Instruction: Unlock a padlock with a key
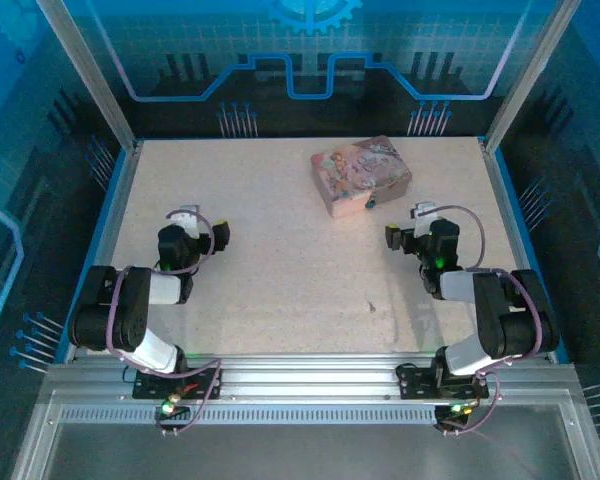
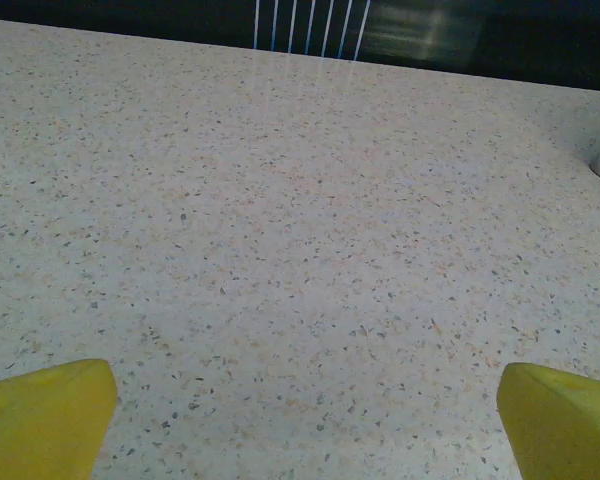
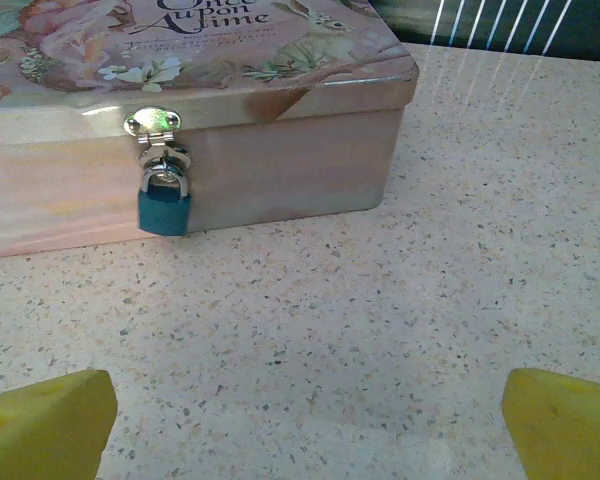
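Nothing begun: my left gripper and right gripper gape wide, empty. The teal padlock hangs on the pink tin by its hasp; next, pinch the key, seemingly that dark sliver on the table

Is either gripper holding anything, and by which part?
Nothing is held. The left gripper and right gripper stand open; the small teal padlock hangs on the pink tin box.
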Controlling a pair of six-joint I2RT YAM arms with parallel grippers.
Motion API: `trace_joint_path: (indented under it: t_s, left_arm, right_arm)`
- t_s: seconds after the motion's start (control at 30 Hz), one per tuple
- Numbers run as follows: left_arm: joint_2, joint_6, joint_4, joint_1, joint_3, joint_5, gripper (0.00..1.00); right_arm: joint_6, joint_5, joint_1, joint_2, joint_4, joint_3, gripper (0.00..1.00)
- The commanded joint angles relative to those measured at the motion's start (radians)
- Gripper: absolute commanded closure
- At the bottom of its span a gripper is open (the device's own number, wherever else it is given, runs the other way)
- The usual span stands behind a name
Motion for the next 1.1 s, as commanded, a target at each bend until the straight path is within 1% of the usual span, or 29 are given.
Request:
trace_joint_path:
  t_s: [0.0, 0.9, 1.0, 1.07]
  left_arm:
    - [0.007, 0.032, -0.001, -0.005, 0.018, 0.027, 0.01]
    - [0.007, 0.028, 0.011, -0.005, 0.011, 0.014, 0.01]
    - [-0.019, 0.026, 0.069, -0.006, -0.030, 0.004, 0.01]
    - [-0.076, 0.024, 0.053, -0.009, -0.048, -0.021, 0.01]
  right_arm:
    - [-0.008, 0.002, 0.010, 0.005, 0.001, 0.017, 0.00]
    - [0.000, -0.006, 0.002, 0.002, 0.006, 0.014, 0.00]
    - [0.025, 0.053, -0.001, -0.061, -0.063, 0.026, 0.00]
    - [0.039, 0.088, -0.002, -0.122, -0.136, 0.032, 0.00]
